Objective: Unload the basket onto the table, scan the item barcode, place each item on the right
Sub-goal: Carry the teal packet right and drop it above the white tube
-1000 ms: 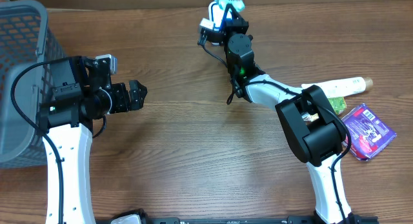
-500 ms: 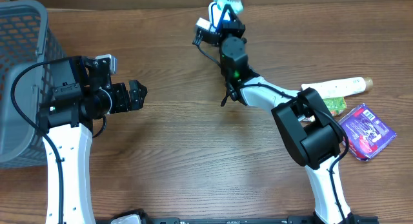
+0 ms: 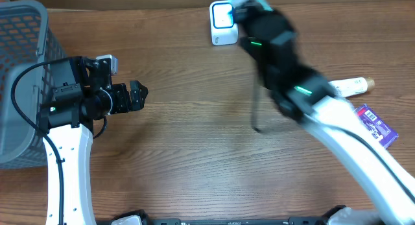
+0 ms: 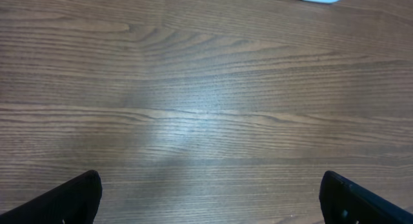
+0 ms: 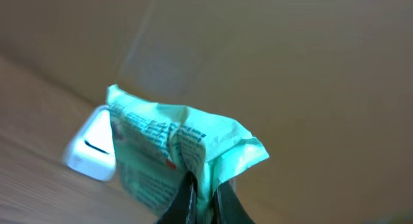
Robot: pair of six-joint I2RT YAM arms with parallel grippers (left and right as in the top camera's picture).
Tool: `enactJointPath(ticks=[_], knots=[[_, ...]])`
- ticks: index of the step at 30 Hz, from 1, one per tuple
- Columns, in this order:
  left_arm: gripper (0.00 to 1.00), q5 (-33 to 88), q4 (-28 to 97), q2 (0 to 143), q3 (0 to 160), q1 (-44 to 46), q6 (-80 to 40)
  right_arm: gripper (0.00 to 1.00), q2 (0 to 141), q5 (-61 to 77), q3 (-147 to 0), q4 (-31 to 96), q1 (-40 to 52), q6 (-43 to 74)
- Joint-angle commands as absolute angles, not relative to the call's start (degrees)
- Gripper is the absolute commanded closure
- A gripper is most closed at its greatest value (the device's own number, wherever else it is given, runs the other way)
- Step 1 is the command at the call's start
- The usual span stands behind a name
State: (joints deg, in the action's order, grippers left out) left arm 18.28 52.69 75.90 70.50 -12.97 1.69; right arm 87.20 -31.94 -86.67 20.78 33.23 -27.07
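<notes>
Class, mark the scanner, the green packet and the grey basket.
scanner [image 3: 223, 19], overhead view, its lit front face.
green packet [image 5: 169, 153], right wrist view, its printed side.
grey basket [image 3: 23, 37], overhead view, its mesh wall.

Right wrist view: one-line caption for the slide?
Right gripper shut on a crumpled teal packet, with the white barcode scanner just behind it.

I note the right arm [image 3: 305, 89] smeared by blur overhead; print on the green packet [image 5: 168, 146] unreadable; basket [image 3: 19, 30] cut by the left edge; purple packet [image 3: 379, 126] partly behind that arm
</notes>
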Motion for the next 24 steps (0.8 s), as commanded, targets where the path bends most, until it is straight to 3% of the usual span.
enactJointPath(ticks=[1,5,10,15,24], knots=[[0.0,18.94,52.64,75.64,71.24,-12.71,2.17,0.96,77.12,-23.09,-87.44,28.47,26.76,5.08],[0.01,18.94,52.64,75.64,71.24,-12.71,2.17,0.96,73.17,-10.74,-87.44,36.67,14.96,29.26],[0.0,18.92,52.64,75.64,71.24,-12.71,2.17,0.96,74.98,-7.75,-84.88,48.6,0.47,45.5],[0.0,18.94,52.64,75.64,71.24,-12.71,2.2,0.96,78.59,-5.8,-78.13,48.42,-6.55,45.01],[0.0,18.94,52.64,75.64,71.24,-12.71,2.2,0.96,90.98,-3.22,-68.36,37.87,-7.9,45.21]])
